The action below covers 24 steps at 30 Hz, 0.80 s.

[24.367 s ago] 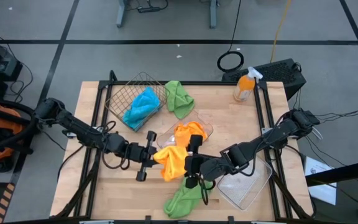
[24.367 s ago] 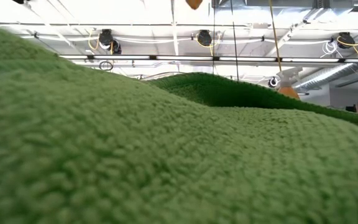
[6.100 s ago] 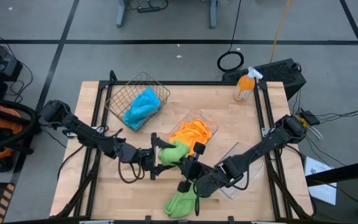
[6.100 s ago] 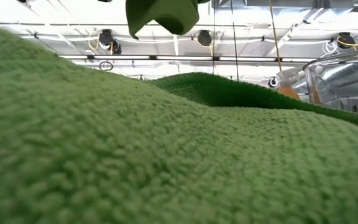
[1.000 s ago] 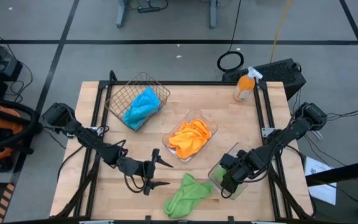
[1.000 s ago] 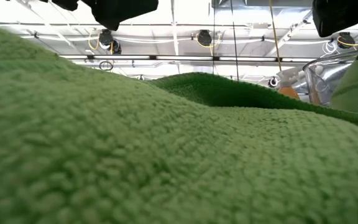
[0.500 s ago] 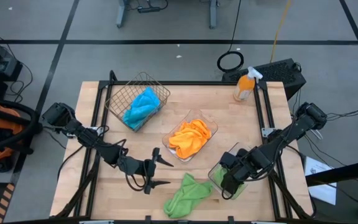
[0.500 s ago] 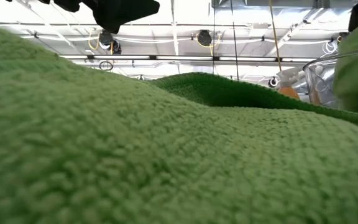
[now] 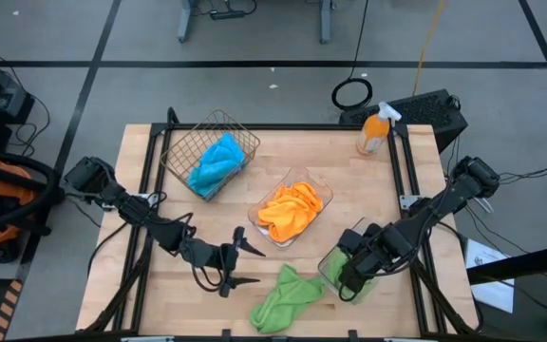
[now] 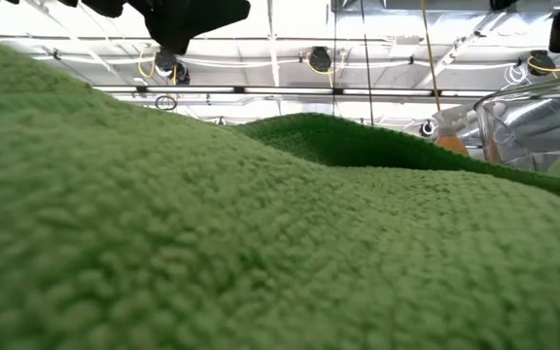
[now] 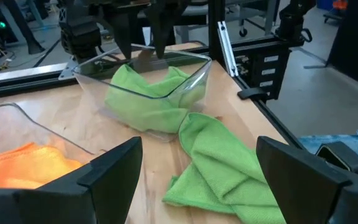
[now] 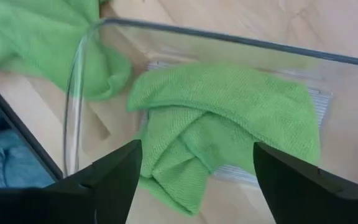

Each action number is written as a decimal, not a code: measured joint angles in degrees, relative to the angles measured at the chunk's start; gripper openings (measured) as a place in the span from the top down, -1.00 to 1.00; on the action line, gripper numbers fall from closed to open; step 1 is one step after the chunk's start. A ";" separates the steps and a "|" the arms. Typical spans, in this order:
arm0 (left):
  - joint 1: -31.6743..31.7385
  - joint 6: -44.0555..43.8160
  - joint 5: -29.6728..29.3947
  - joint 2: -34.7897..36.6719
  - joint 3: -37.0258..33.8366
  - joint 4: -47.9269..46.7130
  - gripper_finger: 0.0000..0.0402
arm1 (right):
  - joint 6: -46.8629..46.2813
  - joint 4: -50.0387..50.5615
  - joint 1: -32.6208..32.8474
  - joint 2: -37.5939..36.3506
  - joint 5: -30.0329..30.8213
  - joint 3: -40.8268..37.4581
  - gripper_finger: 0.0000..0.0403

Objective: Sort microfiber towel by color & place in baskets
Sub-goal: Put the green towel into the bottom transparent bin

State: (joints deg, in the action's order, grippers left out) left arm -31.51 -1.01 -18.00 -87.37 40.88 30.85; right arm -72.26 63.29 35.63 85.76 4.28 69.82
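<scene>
1. We see the right gripper (image 9: 349,275), fingers spread, above a clear tray (image 9: 342,278) near the surface's front right corner; one green towel (image 12: 222,118) lies inside.
2. The left gripper (image 9: 245,264), spread, holds nothing, beside a second green towel (image 9: 283,297) at the front edge.
3. We note orange towels (image 9: 288,209) in the middle tray (image 9: 254,215) and blue towels (image 9: 215,161) in the wire basket (image 9: 180,144).

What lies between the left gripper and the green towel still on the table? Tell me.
Only bare wooden table. In the high view the open left gripper sits just beside the green towel, nothing between them; the left wrist view shows the towel just ahead of its fingers.
</scene>
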 joint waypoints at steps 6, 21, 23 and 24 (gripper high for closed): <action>-0.07 -0.19 2.76 -5.66 0.82 8.28 -0.60 | -5.71 -0.03 0.01 0.00 0.17 3.24 -0.37; -0.39 -3.22 7.30 -21.24 16.53 -9.56 -0.36 | 15.39 -13.15 4.08 0.62 24.55 14.25 -0.08; -0.42 -4.78 7.29 -21.67 16.47 -11.08 -0.35 | 17.10 -13.87 4.03 1.38 24.50 14.23 -0.06; -0.41 -5.65 7.30 -21.90 16.44 -10.51 -0.35 | 17.53 -13.97 4.03 1.73 24.45 14.23 -0.05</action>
State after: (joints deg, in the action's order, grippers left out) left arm -31.92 -6.66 -10.70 -109.27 57.32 20.34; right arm -54.73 49.32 39.66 87.49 28.73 84.05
